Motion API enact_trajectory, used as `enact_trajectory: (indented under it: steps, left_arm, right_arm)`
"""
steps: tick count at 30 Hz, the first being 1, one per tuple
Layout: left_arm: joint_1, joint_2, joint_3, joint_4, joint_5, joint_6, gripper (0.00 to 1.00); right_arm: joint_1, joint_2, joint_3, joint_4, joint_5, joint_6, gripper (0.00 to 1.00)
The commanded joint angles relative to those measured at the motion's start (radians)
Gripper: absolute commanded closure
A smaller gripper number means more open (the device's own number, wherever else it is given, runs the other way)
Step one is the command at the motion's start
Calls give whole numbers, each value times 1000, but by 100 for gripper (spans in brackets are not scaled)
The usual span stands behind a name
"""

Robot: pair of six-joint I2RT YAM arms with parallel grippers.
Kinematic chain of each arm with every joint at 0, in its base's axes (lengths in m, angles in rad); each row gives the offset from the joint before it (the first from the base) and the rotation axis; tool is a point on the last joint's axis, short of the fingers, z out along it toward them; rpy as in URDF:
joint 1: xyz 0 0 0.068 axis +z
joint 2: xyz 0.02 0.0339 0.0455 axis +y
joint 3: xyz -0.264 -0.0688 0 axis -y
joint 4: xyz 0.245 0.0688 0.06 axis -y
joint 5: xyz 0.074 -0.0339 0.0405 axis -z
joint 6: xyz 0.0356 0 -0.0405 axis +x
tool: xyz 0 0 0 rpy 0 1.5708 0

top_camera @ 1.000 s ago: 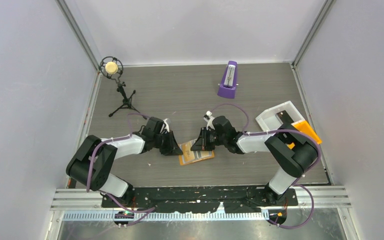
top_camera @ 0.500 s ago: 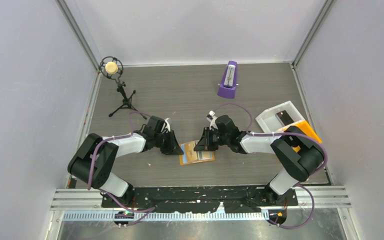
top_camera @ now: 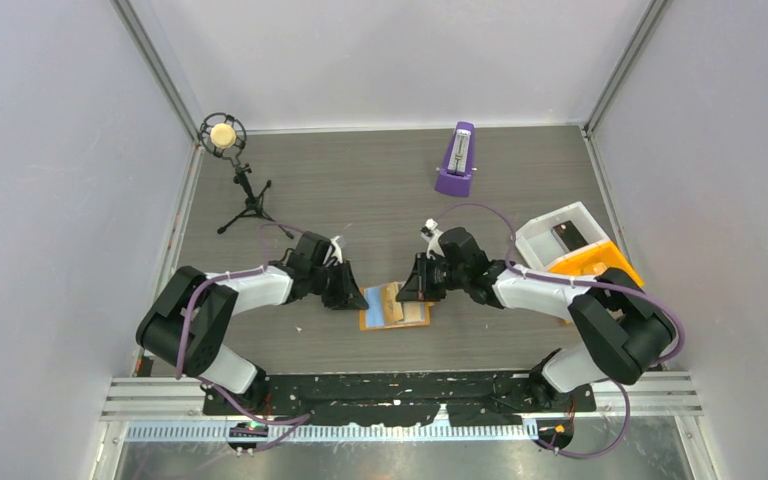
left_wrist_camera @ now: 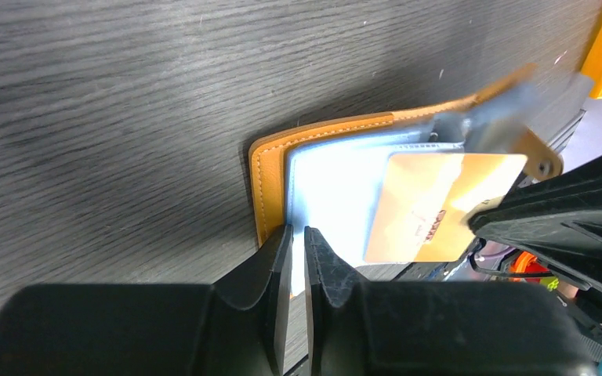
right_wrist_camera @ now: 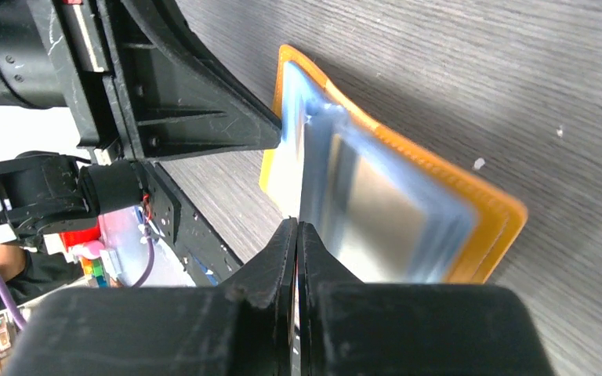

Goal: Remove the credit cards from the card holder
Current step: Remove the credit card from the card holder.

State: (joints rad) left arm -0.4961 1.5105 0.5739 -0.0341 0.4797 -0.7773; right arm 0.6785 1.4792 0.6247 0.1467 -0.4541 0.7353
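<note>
The orange card holder (top_camera: 394, 319) lies open on the table between the two arms. My left gripper (left_wrist_camera: 298, 235) is slightly open on the light blue inner sleeve at the holder's (left_wrist_camera: 265, 182) left edge. A tan-gold credit card (left_wrist_camera: 439, 205) sticks partway out of that sleeve toward the right. My right gripper (right_wrist_camera: 297, 231) is shut on the card's thin edge, with the holder's orange cover (right_wrist_camera: 495, 229) behind it. From above, the left gripper (top_camera: 353, 293) and the right gripper (top_camera: 413, 287) face each other across the holder. Another tan card shows in the orange bin.
A purple metronome (top_camera: 455, 160) stands at the back. A microphone on a small tripod (top_camera: 226, 137) is at the back left. A white bin (top_camera: 550, 232) and an orange bin (top_camera: 600, 262) sit at the right edge, behind the right arm.
The right arm has swung its elbow out to the right and its gripper has drawn slightly right over the holder. The left gripper has held its place on the holder's edge.
</note>
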Motion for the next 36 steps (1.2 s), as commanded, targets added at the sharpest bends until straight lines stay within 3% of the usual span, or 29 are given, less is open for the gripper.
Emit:
enact_trajectory:
  steps: [1, 5, 9, 17, 20, 24, 29, 36]
  left_arm:
    - [-4, 42, -28, -135, -149, 71, 84]
    - [-4, 34, -30, -135, -145, 73, 84]
    - [-4, 21, -35, -137, -147, 75, 84]
    - [-5, -26, -39, -166, -152, 85, 83]
    - [-5, -69, -31, -179, -127, 83, 79]
    - [-13, -161, -3, -200, -67, 68, 66]
    - [-21, -323, 74, -332, -82, 77, 47]
    - [-21, -543, 126, -406, -57, 122, 42]
  right_arm:
    - [-12, -71, 39, -47, -16, -32, 95]
    - [-13, -71, 34, -23, -45, 0, 90]
    - [-14, -63, 21, 22, -53, 25, 95]
    - [-49, -185, 51, -188, 76, -25, 95]
    - [-55, -254, 77, -255, 104, -44, 95]
    - [-60, -304, 113, -320, 112, -111, 95]
    - [-66, -309, 142, -323, -77, -206, 95]
    - [-62, -311, 177, -338, -317, -263, 95]
